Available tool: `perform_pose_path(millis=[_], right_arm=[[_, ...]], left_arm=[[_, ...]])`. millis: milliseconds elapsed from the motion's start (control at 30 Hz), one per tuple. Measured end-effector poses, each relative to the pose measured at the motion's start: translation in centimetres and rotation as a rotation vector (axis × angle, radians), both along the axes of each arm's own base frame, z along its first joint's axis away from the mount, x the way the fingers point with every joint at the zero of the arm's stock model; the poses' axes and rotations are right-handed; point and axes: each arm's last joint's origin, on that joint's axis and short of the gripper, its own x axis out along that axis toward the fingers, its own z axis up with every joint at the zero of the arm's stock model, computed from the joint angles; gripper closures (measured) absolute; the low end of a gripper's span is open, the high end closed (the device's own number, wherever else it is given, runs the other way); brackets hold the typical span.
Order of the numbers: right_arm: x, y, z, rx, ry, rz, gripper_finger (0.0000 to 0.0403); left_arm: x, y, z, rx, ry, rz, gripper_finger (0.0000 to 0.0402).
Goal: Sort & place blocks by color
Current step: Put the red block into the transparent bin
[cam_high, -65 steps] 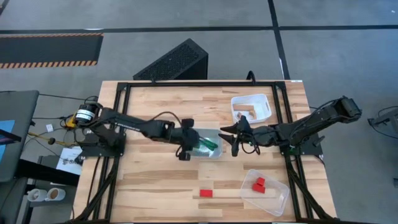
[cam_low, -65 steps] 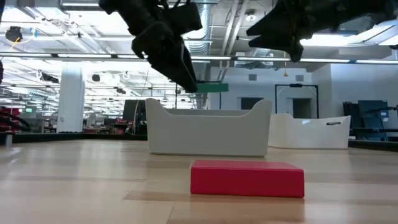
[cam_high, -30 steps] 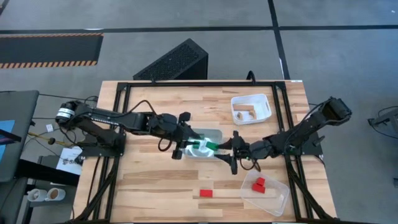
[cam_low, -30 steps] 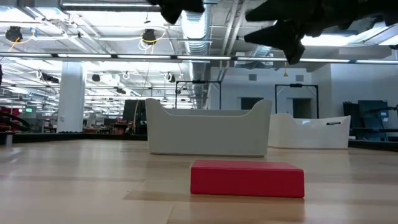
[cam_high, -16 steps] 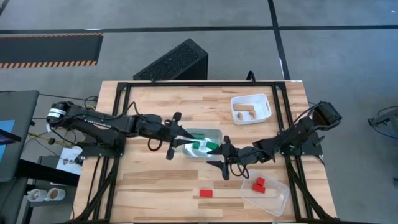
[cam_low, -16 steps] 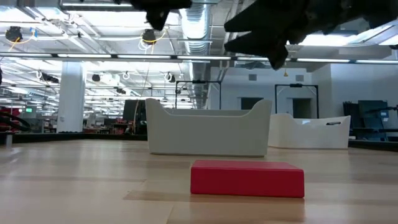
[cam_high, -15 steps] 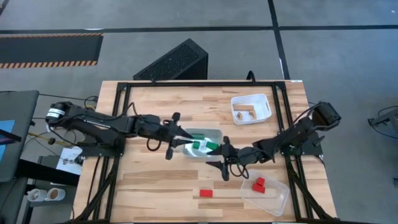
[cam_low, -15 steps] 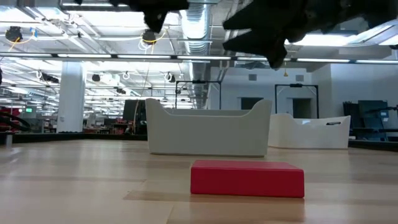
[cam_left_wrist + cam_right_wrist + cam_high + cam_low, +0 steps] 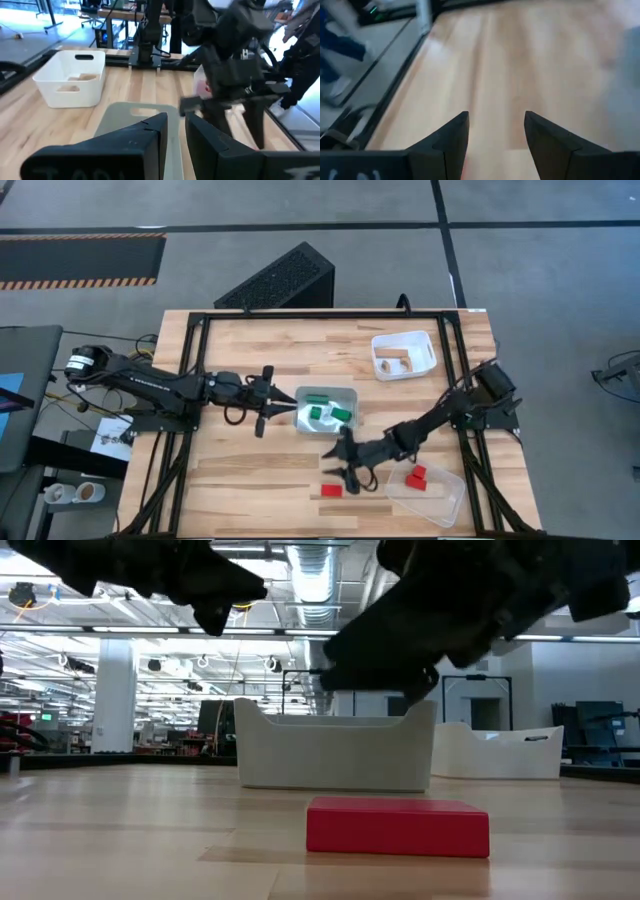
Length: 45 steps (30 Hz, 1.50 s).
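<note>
Right tool point(image 9: 336, 463) spread wide moving down toward the flat red rectangular block point(image 9: 331, 490) on the wooden bench point(image 9: 240, 480).
Left tool point(image 9: 272, 402) — fingers narrowly parted, empty — sits beside the clear tray point(image 9: 349, 395) holding green blocks point(image 9: 327, 412).

- Green blocks point(image 9: 322, 412) are showing bright in the pale translucent tray point(image 9: 349, 396)
- Red blocks are lying as one flat block point(image 9: 331, 490) and a pair point(image 9: 416, 476)
- Light striped wood is covering the tabletop point(image 9: 250, 470)
- Both arms are looking dark
</note>
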Motion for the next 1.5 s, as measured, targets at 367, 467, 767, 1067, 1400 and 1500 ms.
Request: perform_pose_path(millis=[367, 467, 767, 1067, 1400, 1500], right_arm=[[1.6, 5.0, -2.4, -0.066, 0.226, 0.169, 0.0188], [1.4, 5.5, -1.7, -0.112, 0.299, 0.170, 0.0188], [2.2, 6.0, 0.3, -0.188, 0.479, 0.178, 0.0188], [2.3, 6.5, 0.4, -0.122, 0.485, 0.187, 0.0188], [2.4, 6.1, 0.3, -0.119, 0.492, 0.156, 0.0188], [2.4, 6.0, 0.3, -0.110, 0.503, 0.140, 0.0188]], left_arm=[[-0.3, 0.0, -0.9, 0.015, 0.022, -0.009, 0.0349], [-0.3, 0.0, -0.9, 0.022, 0.017, -0.010, 0.0349], [-0.4, -0.1, -1.0, 0.017, 0.033, -0.016, 0.0349], [-0.4, -0.6, -1.0, 0.019, 0.033, -0.035, 0.0349], [-0.4, -0.6, -1.0, 0.023, 0.034, -0.034, 0.0349], [-0.4, -0.6, -1.0, 0.023, 0.034, -0.037, 0.0349]])
